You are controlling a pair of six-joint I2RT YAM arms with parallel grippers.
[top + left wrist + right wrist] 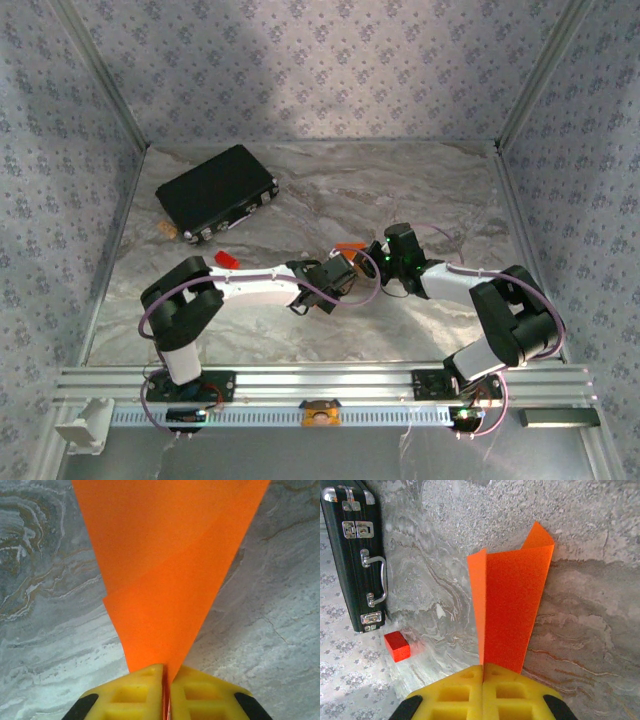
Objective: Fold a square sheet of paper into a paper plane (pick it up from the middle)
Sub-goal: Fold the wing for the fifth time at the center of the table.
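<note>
Top external view shows you the black case (215,190) at the table's far left. The folded orange paper (350,247) sits well to the right of that case and nearer the arm bases, where the left gripper (338,270) and right gripper (376,256) meet. In the left wrist view, the left gripper's (165,672) yellow fingers are pinched on the paper's (170,570) narrow end. In the right wrist view, the right gripper (483,667) pinches its folded flaps (512,610). A small red block (396,646) lies near the case (355,555).
</note>
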